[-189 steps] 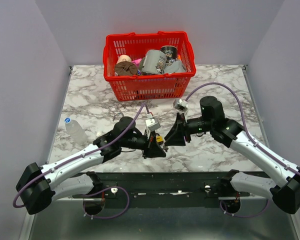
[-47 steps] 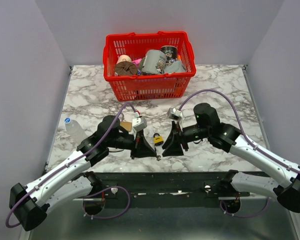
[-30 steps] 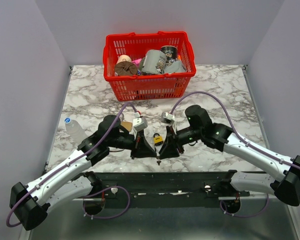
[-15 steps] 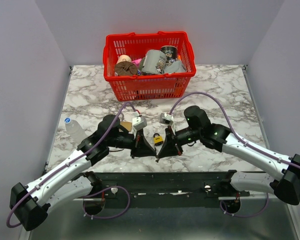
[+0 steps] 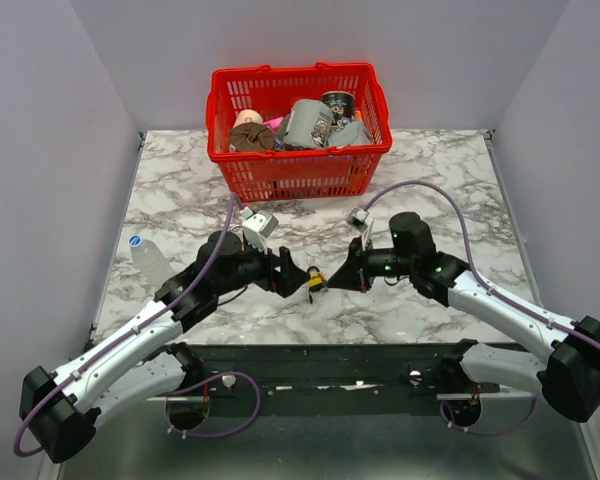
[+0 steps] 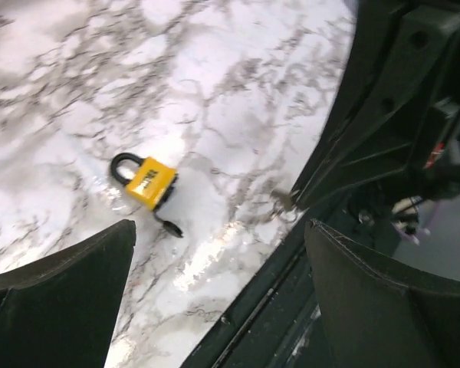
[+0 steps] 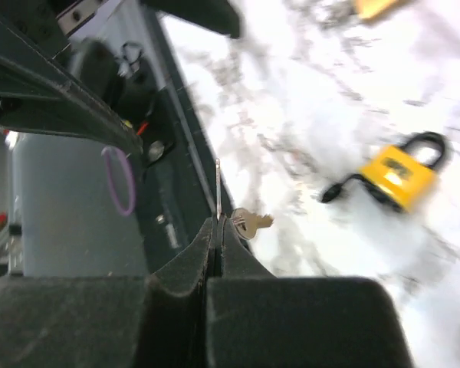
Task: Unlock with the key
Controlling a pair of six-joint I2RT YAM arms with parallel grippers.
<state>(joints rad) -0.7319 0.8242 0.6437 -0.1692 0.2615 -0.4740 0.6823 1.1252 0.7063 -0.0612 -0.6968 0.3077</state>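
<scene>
Insertion step: key (image 7: 249, 222) wasn't in padlock (image 7: 399, 175) yet; right end effector (image 7: 217, 224) clamped tight on it, near but not touching; left end effector (image 6: 220, 226) gaped wide, empty. Next imo: grip padlock, line key up.

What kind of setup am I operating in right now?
Most likely a robot test cell in a lab, not a home: a marble-pattern table boxed in by plain grey walls, with a red basket of mixed props at the back and a small yellow padlock laid out.
</scene>
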